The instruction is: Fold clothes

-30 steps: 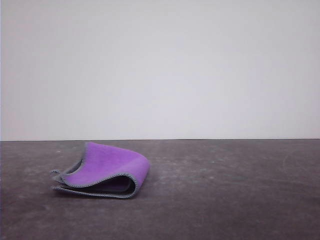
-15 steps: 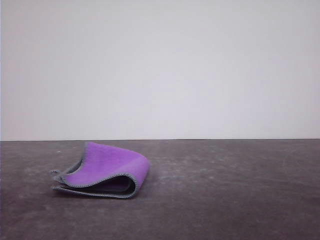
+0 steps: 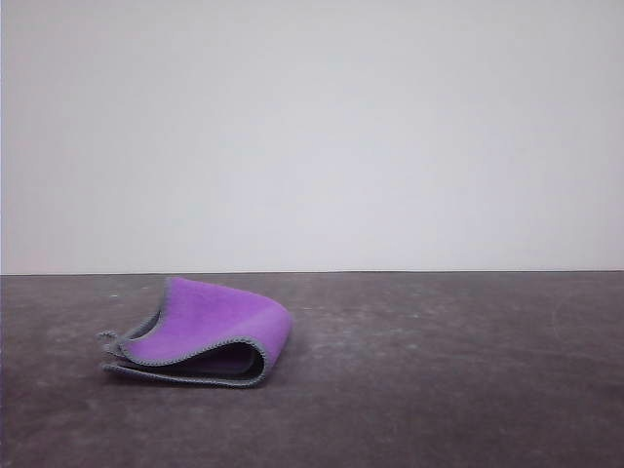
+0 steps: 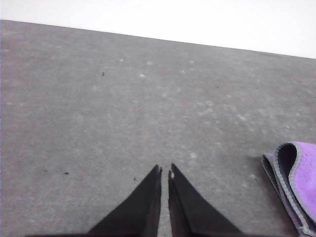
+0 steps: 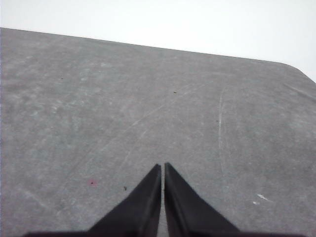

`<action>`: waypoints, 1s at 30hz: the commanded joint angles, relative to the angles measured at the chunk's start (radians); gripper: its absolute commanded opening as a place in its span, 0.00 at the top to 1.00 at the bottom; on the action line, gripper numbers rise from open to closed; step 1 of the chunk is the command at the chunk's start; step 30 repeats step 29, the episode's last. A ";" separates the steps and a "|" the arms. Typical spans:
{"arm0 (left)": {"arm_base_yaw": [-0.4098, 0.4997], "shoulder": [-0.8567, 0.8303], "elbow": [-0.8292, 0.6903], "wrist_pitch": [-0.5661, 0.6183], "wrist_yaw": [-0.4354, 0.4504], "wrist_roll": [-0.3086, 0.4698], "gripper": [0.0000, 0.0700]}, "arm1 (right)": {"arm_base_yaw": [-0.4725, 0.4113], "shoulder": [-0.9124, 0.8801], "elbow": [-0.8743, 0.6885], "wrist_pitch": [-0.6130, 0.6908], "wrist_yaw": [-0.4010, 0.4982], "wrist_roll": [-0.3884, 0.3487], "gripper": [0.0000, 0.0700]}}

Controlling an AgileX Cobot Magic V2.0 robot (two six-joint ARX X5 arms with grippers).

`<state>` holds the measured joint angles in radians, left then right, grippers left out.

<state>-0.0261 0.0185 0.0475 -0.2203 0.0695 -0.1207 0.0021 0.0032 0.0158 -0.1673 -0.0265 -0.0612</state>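
Cloth [image 3: 200,336] lies folded on the left part of the table [image 3: 439,390], purple face outward, its grey stitched edge curling round a loose, open fold with dark grey inside. The left gripper [image 4: 164,170] hangs low over bare table beside the cloth, apart from it; its two black fingers [image 4: 145,197] come together at the tips with only a thin slit between, and they grasp nothing. The right gripper [image 5: 163,168] is likewise pointed out over scuffed table, tips pressed nearly together and empty. How high either gripper sits above the surface is hard to judge from these angles.
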 commanded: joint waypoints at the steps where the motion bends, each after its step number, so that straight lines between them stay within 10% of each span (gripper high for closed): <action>1: 0.002 -0.001 -0.009 -0.026 0.001 -0.001 0.98 | 0.002 0.000 -0.004 0.013 0.001 0.013 0.99; 30: 0.002 -0.001 -0.009 -0.026 0.001 -0.001 0.98 | 0.002 0.000 -0.004 0.013 0.001 0.013 0.99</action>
